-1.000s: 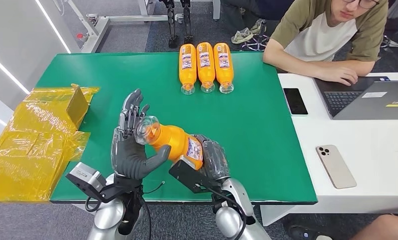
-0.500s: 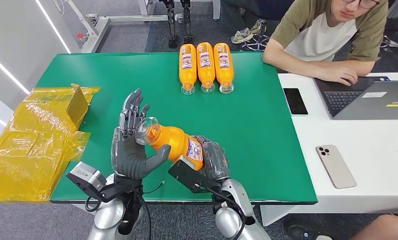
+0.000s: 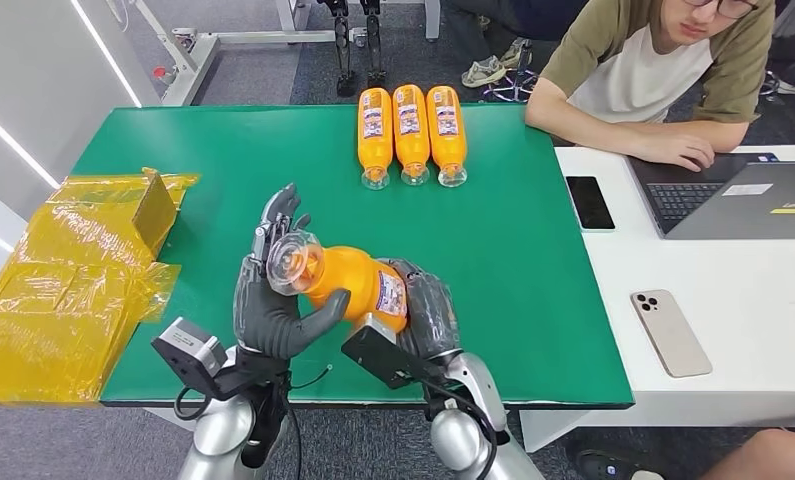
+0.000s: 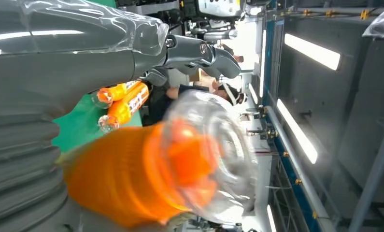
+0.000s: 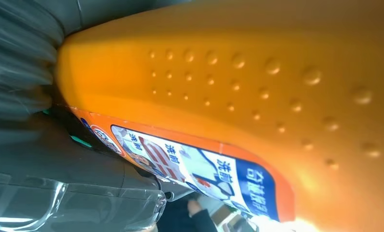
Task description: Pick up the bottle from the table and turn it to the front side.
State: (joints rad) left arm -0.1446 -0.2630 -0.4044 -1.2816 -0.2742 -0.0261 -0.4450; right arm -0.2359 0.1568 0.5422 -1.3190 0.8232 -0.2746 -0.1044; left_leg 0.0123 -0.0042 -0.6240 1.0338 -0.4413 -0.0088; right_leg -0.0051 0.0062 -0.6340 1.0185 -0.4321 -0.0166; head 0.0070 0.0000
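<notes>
An orange bottle (image 3: pixel 348 280) with a clear cap and a blue-and-white label is held tilted above the near edge of the green table (image 3: pixel 533 280), cap toward my left. My right hand (image 3: pixel 428 315) grips its labelled body from below. My left hand (image 3: pixel 273 300) is at the cap end, thumb pressed under the neck and fingers open beside the cap. The left wrist view shows the bottle (image 4: pixel 132 179) close up and blurred, with my fingers (image 4: pixel 199 50) extended over it. In the right wrist view the dimpled bottle (image 5: pixel 228 72) lies against my right hand (image 5: pixel 59 183).
Three more orange bottles (image 3: pixel 410 125) lie side by side at the table's far edge. Yellow plastic wrapping (image 3: pixel 73 270) covers the left end. A person (image 3: pixel 653 70) sits at the white desk on the right with a laptop (image 3: pixel 743 195) and two phones (image 3: pixel 590 202) (image 3: pixel 671 332).
My left hand is still at the bottle's cap end, its thumb curling under the neck. The bottle is about where it was.
</notes>
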